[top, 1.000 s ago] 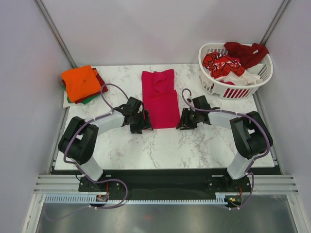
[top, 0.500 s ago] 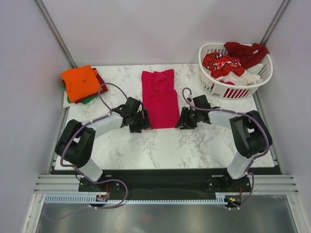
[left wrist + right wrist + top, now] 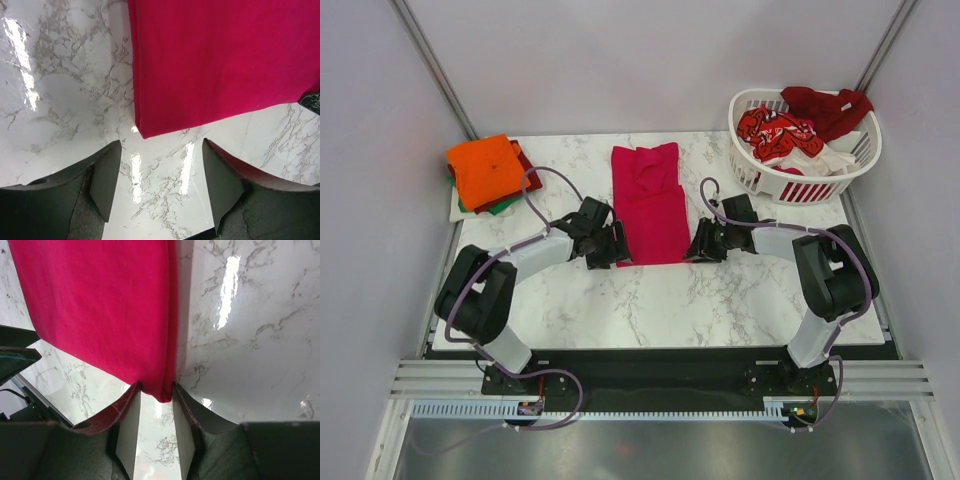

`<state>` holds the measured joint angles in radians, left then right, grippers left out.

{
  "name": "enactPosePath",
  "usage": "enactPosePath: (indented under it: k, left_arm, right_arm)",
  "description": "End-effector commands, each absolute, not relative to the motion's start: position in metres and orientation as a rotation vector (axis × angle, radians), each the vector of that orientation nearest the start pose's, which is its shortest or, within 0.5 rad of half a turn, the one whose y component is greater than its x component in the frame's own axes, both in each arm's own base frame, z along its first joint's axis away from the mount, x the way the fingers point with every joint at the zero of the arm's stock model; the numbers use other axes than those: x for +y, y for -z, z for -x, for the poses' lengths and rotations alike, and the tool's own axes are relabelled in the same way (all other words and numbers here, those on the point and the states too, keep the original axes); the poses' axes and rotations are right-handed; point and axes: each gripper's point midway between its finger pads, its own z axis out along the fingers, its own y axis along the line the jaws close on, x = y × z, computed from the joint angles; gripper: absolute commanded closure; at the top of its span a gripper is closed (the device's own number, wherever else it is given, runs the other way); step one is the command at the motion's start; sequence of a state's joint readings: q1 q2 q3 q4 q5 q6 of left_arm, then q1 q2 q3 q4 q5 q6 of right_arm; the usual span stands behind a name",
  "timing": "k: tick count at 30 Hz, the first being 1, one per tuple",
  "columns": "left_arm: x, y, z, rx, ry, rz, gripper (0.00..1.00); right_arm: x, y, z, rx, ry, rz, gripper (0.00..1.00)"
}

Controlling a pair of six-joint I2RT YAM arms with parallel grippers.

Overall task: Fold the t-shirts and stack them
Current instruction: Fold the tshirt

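Partly done: folded stack [image 3: 488,172], orange on top, sits well left of basket [image 3: 790,187]; more t-shirts [image 3: 780,130] heaped unfolded inside it. Magenta t-shirt [image 3: 650,200] lies flat between stack and basket, folded to a smooth long strip. Left gripper [image 3: 160,155] released, just off its corner; right gripper [image 3: 154,392] closing on the corner nearer the basket

No readable text, labels, brands or numbers in any view. The magenta t-shirt [image 3: 650,210] is plain. The red-patterned t-shirt [image 3: 775,130] in the basket [image 3: 757,180] has a white print, too small to tell whether it includes lettering.
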<state>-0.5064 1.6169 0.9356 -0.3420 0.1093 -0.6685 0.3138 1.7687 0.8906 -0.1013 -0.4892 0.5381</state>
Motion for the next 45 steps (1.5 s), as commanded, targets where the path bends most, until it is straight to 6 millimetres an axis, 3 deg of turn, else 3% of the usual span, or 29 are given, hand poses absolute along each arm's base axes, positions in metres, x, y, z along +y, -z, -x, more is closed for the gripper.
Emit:
enactPosePath:
  k: [1,10,21,25,28,29,32,36,39,43,45]
  left_arm:
    - [-0.216,-0.049,-0.312,2.633,0.503,0.14,0.28]
    - [-0.208,-0.035,-0.32,2.632,0.426,0.147,0.37]
    - [-0.212,-0.027,-0.327,2.613,0.434,0.134,0.47]
    - [-0.215,-0.022,-0.325,2.62,0.457,0.131,0.61]
    - [-0.22,-0.021,-0.321,2.615,0.505,0.126,0.84]
    - [-0.222,-0.02,-0.318,2.613,0.529,0.121,0.96]
    - [-0.224,-0.027,-0.315,2.601,0.565,0.124,0.98]
    - [-0.228,-0.039,-0.296,2.608,0.645,0.129,0.98]
    - [-0.232,-0.049,-0.276,2.621,0.709,0.115,0.98]
    - [-0.235,-0.062,-0.238,2.645,0.754,0.104,0.98]
    - [-0.233,-0.073,-0.222,2.636,0.767,0.099,0.98]
  right_arm:
    - [0.179,0.024,-0.304,2.77,-0.725,-0.148,0.6]
    - [0.179,0.027,-0.3,2.779,-0.733,-0.141,0.86]
    - [0.18,0.032,-0.297,2.796,-0.741,-0.137,0.91]
    - [0.181,0.034,-0.296,2.801,-0.748,-0.137,0.94]
    - [0.182,0.035,-0.296,2.8,-0.76,-0.145,1.0]
    - [0.183,0.035,-0.295,2.803,-0.768,-0.141,1.0]
    - [0.184,0.032,-0.293,2.796,-0.788,-0.147,1.0]
    - [0.185,0.019,-0.282,2.777,-0.824,-0.161,1.0]
    - [0.188,-0.003,-0.275,2.733,-0.841,-0.154,1.0]
    - [0.19,-0.03,-0.243,2.699,-0.837,-0.117,1.0]
    - [0.197,-0.034,-0.222,2.714,-0.844,-0.098,1.0]
